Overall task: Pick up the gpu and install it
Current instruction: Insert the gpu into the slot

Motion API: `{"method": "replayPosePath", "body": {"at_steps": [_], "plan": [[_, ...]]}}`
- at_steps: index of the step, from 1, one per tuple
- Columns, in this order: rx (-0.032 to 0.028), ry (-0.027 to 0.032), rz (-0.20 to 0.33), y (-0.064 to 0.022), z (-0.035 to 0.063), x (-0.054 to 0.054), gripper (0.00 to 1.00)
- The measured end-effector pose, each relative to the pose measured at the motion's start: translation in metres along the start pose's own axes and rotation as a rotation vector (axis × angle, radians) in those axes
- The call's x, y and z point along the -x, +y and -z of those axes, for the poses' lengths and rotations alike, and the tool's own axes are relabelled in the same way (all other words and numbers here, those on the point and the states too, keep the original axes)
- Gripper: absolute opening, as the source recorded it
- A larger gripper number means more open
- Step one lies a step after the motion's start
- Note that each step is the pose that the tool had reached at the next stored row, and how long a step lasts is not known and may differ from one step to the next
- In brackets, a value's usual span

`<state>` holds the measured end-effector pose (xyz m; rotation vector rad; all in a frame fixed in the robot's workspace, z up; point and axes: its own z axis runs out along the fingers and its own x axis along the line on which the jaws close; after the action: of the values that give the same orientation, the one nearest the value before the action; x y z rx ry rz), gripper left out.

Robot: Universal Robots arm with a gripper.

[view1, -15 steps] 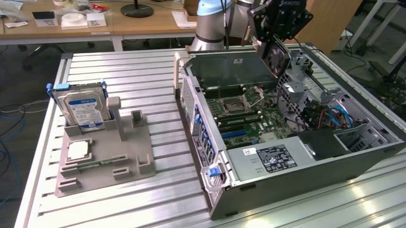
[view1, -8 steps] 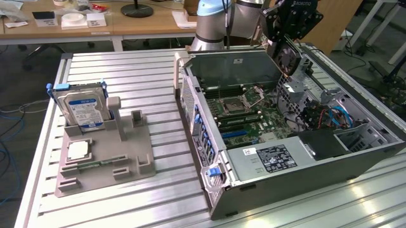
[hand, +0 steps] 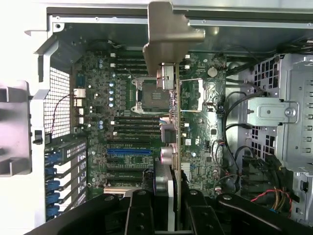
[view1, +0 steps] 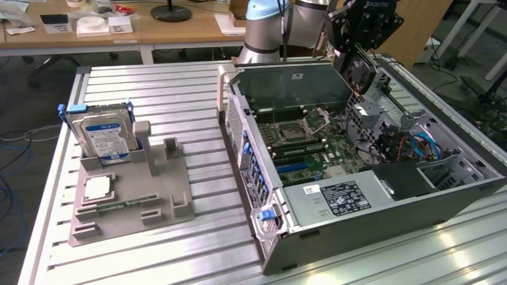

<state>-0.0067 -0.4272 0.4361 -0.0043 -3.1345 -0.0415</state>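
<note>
Fingers (hand: 139,210), two of them, clamp one gpu (hand: 168,49) above one open case (view1: 357,231), one hard drive (view1: 103,136) standing apart.

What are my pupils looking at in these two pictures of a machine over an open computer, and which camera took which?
The machine is a robot arm with a grasping tool at its end. One picture comes from a camera standing off the arm. The other comes from a camera on the wrist, looking into the open case at the motherboard. The tool grips a gpu, a dark card with a round fan, over the case. Beside the case, on the slatted table, a grey holder carries a hard drive and a processor chip.
</note>
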Motion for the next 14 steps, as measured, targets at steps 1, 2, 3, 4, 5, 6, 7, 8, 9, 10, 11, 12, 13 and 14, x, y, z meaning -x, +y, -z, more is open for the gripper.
{"method": "replayPosePath", "body": {"at_steps": [1, 2, 3, 4, 5, 6, 7, 8, 9, 10, 11, 12, 13, 14], "plan": [[0.0000, 0.0001, 0.000, 0.0000, 0.0000, 0.0000, 0.28], [0.0000, 0.0000, 0.003, 0.0000, 0.0000, 0.0000, 0.28], [-0.0001, 0.0004, 0.013, 0.0000, 0.0000, 0.0000, 0.28], [-0.0002, 0.0008, 0.030, 0.0000, 0.0000, -0.0001, 0.28], [-0.0003, 0.0013, 0.048, 0.0000, 0.0000, -0.0001, 0.28], [-0.0004, 0.0018, 0.067, 0.0000, -0.0001, -0.0001, 0.28], [-0.0006, 0.0022, 0.085, -0.0001, -0.0001, 0.0000, 0.28], [-0.0007, 0.0027, 0.103, -0.0001, -0.0001, 0.0000, 0.28], [-0.0008, 0.0032, 0.121, -0.0001, -0.0001, -0.0001, 0.28], [-0.0010, 0.0037, 0.139, -0.0001, -0.0001, 0.0000, 0.28], [-0.0011, 0.0042, 0.157, 0.0000, -0.0001, 0.0000, 0.28], [-0.0012, 0.0047, 0.175, 0.0000, -0.0001, 0.0000, 0.28], [-0.0013, 0.0052, 0.195, -0.0001, -0.0001, 0.0000, 0.28], [-0.0015, 0.0056, 0.212, -0.0001, -0.0001, 0.0000, 0.28]]}}
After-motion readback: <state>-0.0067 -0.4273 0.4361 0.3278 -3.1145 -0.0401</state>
